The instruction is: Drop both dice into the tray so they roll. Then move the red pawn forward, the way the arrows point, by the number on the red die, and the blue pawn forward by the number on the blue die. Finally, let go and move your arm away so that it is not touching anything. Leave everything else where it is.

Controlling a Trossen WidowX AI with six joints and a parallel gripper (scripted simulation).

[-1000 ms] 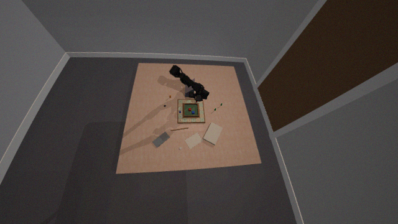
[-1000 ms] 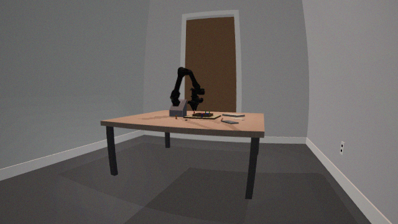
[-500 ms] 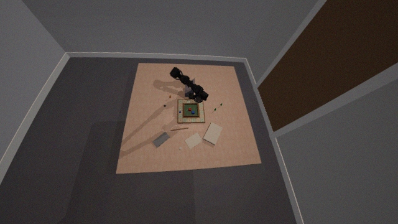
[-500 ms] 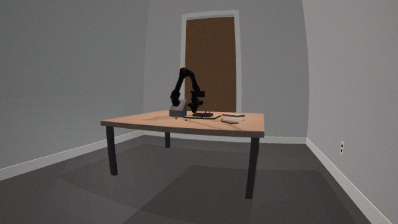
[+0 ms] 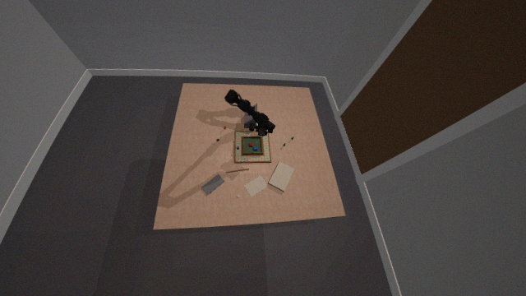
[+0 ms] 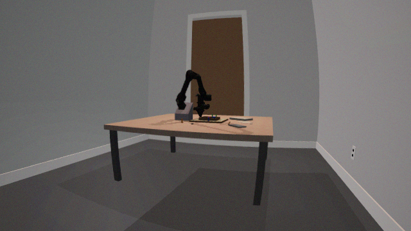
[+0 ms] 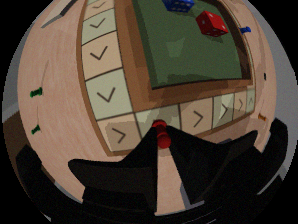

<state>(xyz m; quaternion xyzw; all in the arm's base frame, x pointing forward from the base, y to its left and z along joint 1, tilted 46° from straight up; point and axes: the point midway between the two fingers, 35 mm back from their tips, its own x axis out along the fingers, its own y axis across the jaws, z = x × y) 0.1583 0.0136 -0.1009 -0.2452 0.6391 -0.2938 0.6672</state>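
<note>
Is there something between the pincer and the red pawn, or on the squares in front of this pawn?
Nothing visible: the pincer is closed on the red pawn, and the next arrow squares show no piece.

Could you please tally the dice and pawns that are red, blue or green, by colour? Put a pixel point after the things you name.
Red: 2 (red die (image 5: 251, 145) (image 7: 212, 24), red pawn (image 7: 161, 134))
Blue: 2 (blue die (image 5: 255, 148) (image 6: 214, 117) (image 7: 179, 4), blue pawn (image 5: 237, 148) (image 6: 209, 119) (image 7: 245, 30))
Green: 2 (green pawns (image 5: 283, 145) (image 5: 292, 138) (image 6: 212, 116) (image 6: 216, 116) (image 7: 36, 92) (image 7: 35, 129))
Total: 6
</note>
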